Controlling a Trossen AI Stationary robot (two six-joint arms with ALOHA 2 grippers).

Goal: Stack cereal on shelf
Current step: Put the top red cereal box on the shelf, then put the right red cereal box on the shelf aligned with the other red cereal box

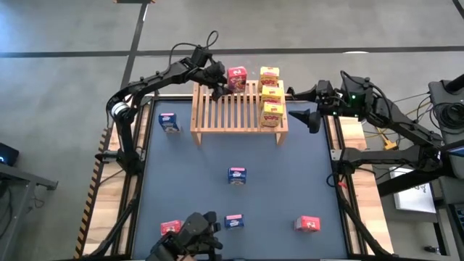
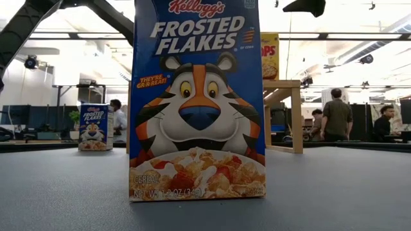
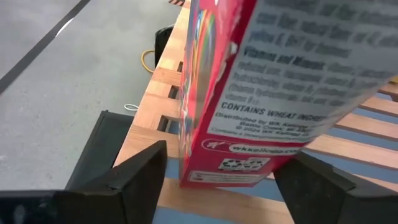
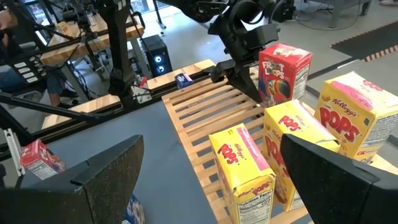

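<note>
The left tool, its fingers open on each side of the red cereal box standing on the shelf at upper centre of the high view, is releasing it; next it should retreat cleanly, while the open right tool waits beside the shelf.

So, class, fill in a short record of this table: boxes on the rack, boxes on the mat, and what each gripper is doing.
on shelf: three yellow boxes, one red box
on mat: three blue boxes, two red boxes
left gripper: open, fingers either side of the red box on the shelf
right gripper: open, beside the shelf's right end, holding nothing
</note>
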